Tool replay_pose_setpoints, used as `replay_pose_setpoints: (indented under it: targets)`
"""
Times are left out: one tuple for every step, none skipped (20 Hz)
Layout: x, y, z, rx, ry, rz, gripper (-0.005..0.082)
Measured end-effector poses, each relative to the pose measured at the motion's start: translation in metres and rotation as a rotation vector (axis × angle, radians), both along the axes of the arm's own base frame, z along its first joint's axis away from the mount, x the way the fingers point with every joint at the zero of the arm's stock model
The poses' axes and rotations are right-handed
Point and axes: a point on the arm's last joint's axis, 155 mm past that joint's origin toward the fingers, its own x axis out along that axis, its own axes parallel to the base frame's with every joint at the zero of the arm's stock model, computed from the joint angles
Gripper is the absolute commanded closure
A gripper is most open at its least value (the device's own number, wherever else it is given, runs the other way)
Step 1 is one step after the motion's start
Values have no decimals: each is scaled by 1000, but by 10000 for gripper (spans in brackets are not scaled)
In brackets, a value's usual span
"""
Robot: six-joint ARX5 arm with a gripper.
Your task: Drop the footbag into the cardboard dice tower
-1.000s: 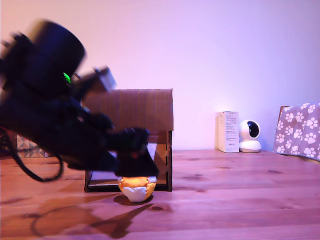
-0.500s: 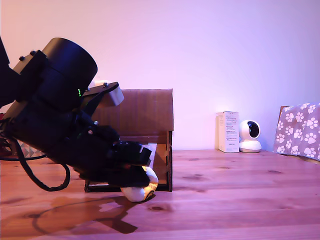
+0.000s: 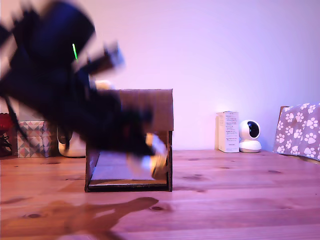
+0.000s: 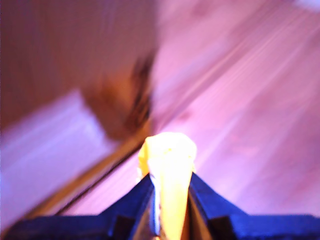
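Your claw [image 4: 170, 200] is clamped on the footbag [image 4: 167, 165]; in the wrist view the two dark fingers [image 4: 137, 197] press the soft yellow ball from both sides, so it looks squeezed narrow. In the exterior view the arm is strongly blurred, and the footbag [image 3: 152, 155] is lifted off the desk [image 3: 225, 200], in front of the lower opening of the cardboard dice tower [image 3: 150, 107]. It is below the tower's top edge.

I think the main risk is the tower itself. The claw is very near the front panel, so it could hit the cardboard and push the light tower. The grip holds only part of a soft ball, so a fast motion may let it slip and fall outside the tower.
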Motion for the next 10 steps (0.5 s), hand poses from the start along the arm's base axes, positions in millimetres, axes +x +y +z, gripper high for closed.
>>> replay_pose_setpoints:
  targets:
    - [-4,0,8,-8,0,-12,697]
    - [-9,2,12,-7,6,-21,697]
    - [-14,4,15,-3,17,-31,697]
    - [-19,5,21,-4,20,-37,697]
    - [-22,8,27,-7,17,-39,697]
    - [-25,9,39,-23,1,-43,697]
    - [-28,11,53,-46,-23,-46,697]
    - [-30,12,68,-73,-52,-47,697]
    - [-32,14,82,-97,-78,-47,697]
    - [-33,17,95,-121,-105,-44,697]
